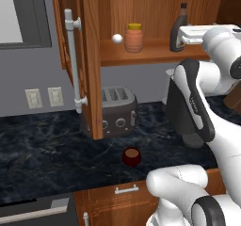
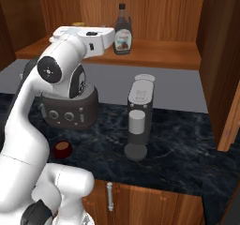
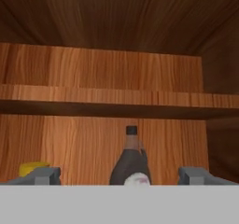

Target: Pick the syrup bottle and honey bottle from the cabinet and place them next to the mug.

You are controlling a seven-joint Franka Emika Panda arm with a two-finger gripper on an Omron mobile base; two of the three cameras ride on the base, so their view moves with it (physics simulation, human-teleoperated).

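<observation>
The cabinet (image 1: 89,60) stands open, and both bottles rest on its plank shelf (image 1: 150,55). The dark syrup bottle (image 1: 179,29) (image 2: 123,32) stands at the right part of the shelf. Left of it is the orange-brown honey bottle (image 1: 134,37) with its yellow cap (image 3: 32,168). My gripper (image 3: 120,177) (image 2: 111,37) is at shelf height, just in front of the syrup bottle (image 3: 130,162). It is open, and the bottle appears centred between the two fingertips (image 3: 44,175), a little beyond them. The dark red mug (image 1: 131,157) (image 2: 62,149) sits on the counter below.
A small white ball (image 1: 117,38) lies left of the honey bottle. A toaster (image 1: 115,112) stands under the cabinet behind the mug, and a grey coffee machine (image 2: 139,118) to its right. The open door with its silver bar handle (image 1: 73,60) juts out at the left.
</observation>
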